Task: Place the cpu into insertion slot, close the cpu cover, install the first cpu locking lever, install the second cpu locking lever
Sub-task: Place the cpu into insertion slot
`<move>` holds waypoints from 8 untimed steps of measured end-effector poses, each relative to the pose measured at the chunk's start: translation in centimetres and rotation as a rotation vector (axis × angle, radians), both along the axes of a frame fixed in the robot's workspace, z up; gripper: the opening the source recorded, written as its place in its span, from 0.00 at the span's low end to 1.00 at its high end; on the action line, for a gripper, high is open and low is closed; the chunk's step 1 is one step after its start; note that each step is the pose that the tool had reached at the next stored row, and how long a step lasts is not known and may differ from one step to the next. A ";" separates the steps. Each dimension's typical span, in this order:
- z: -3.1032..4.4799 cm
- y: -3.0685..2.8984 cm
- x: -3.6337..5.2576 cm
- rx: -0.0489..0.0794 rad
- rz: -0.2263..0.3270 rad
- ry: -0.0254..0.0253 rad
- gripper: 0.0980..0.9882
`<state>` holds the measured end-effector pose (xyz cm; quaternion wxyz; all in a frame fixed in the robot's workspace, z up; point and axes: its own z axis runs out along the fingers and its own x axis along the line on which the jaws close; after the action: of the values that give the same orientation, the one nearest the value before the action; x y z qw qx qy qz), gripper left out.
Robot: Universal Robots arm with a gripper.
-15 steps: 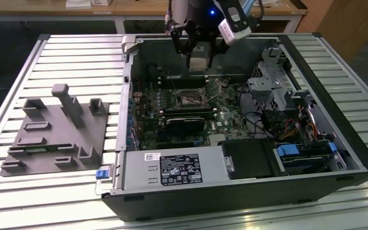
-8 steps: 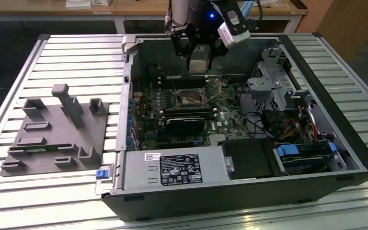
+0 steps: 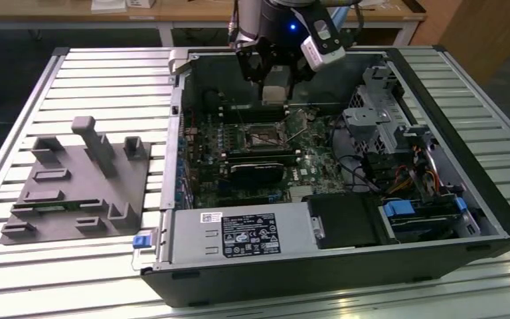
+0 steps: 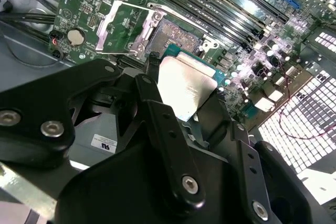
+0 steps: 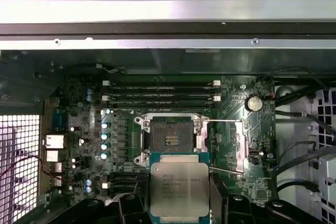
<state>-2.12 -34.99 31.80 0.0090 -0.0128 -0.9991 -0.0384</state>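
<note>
There we go: the gripper (image 4: 186, 93) is clamped on the cpu (image 5: 179, 188), with black fingers (image 4: 157, 106) pinching two opposite edges and the silvery top plain in both wrist views. It hangs inside the open computer case (image 3: 326, 276), over the motherboard (image 5: 79, 145), at the end away from the power supply box (image 3: 237, 236). The chip is near the insertion slot (image 5: 170, 140) but not in it, and the socket's dark centre lies bare. The cpu cover (image 4: 105, 24) is flipped open beside the socket, and the two locking levers (image 5: 224, 120) stand free as thin wires. By my reckoning no step is finished: seating the chip, closing the cover and setting both levers all remain.
</note>
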 end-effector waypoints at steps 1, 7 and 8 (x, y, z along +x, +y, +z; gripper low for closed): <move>-0.07 0.00 0.00 0.000 0.000 0.0000 0.50; -0.48 0.00 0.00 -0.001 0.000 0.0000 0.50; -0.55 0.00 0.00 -0.001 0.000 0.0000 0.50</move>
<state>-2.12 -34.99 31.25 0.0090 -0.0129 -0.9992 -0.0379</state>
